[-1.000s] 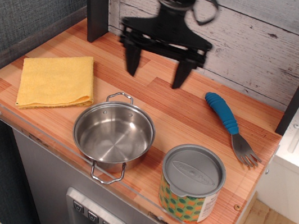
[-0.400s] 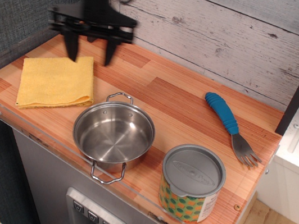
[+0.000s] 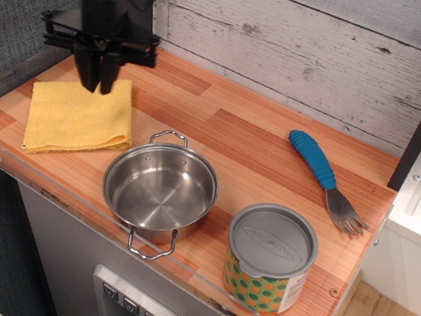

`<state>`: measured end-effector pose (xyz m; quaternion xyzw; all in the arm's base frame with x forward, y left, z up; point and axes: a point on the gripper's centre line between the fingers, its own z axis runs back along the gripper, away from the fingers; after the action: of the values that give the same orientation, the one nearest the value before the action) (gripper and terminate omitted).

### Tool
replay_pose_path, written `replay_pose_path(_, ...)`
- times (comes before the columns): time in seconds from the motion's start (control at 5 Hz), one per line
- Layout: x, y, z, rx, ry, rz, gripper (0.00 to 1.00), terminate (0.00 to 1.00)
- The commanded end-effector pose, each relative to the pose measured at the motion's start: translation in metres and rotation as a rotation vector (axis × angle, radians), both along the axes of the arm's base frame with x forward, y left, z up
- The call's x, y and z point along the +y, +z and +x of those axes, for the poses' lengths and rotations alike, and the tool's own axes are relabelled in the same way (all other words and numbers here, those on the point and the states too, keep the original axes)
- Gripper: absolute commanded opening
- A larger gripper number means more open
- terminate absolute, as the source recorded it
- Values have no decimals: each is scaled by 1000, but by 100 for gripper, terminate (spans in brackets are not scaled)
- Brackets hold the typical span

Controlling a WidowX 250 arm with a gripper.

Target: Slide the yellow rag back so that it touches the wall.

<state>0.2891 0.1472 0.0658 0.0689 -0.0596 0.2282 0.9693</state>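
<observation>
The yellow rag point(image 3: 79, 115) lies flat on the wooden counter at the front left, its back edge well short of the wall point(image 3: 308, 45) of whitewashed planks. My gripper point(image 3: 99, 84) hangs over the rag's back edge near the rear right corner. Its two dark fingers are pressed together, tips pointing down at the cloth. I cannot tell whether the tips touch the rag. The rag looks flat, with no cloth lifted.
A steel pot point(image 3: 159, 188) stands just right of the rag at the front. A lidded patterned can point(image 3: 269, 257) sits at the front right. A blue-handled fork point(image 3: 324, 176) lies at the right. A dark grey textured side panel point(image 3: 18, 7) bounds the left.
My gripper moved from the counter's middle back to the left, over the rag's back edge. Its fingers went from wide open to closed together. The rag has not moved.
</observation>
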Motion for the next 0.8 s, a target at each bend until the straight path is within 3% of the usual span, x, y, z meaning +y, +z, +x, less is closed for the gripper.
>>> replay_pose_path(0.0,26,-15,-9,-89,-298,-45,0,0)
replay_pose_path(0.2,26,-27,-7,-94,-365,-66,0,0)
replay_pose_path(0.6,25,-44,-3,-70,-348,-92,0,0)
